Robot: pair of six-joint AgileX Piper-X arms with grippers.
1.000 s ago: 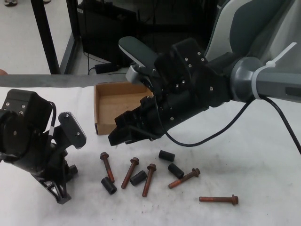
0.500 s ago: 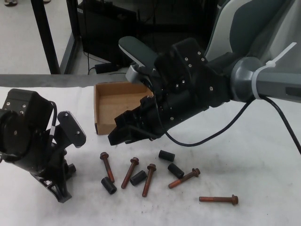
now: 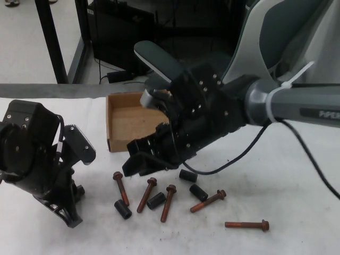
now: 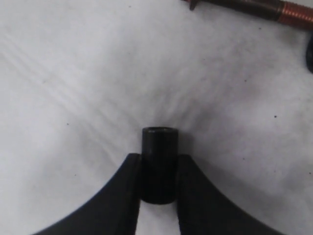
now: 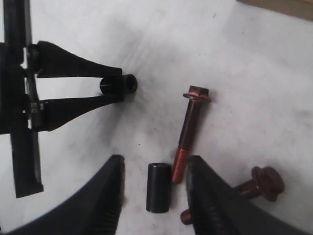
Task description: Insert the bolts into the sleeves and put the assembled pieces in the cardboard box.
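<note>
My left gripper (image 4: pixel 159 159) is shut on a short black sleeve (image 4: pixel 159 164), held low over the white bench at the left (image 3: pixel 79 190). It also shows in the right wrist view (image 5: pixel 119 84), sleeve mouth facing the loose parts. My right gripper (image 5: pixel 155 169) is open, its fingers (image 5: pixel 112 196) standing either side of a lying black sleeve (image 5: pixel 159 187) and the tip of a rusty bolt (image 5: pixel 190 129). In the high view it hangs (image 3: pixel 134 163) just above the bolt (image 3: pixel 121 188). The cardboard box (image 3: pixel 114 139) stands behind, nothing seen inside it.
Several more rusty bolts (image 3: pixel 168 202) and black sleeves (image 3: pixel 188 175) lie scattered on the bench in front of the box; one bolt (image 3: pixel 247 225) lies apart at the right. A second bolt head (image 5: pixel 266 180) lies beside the right gripper. The right arm's cable (image 3: pixel 249 149) loops over the bench.
The right arm has dropped lower and shifted slightly left, bringing its open gripper down close over the bolts. The left gripper has stayed nearly still with the sleeve.
</note>
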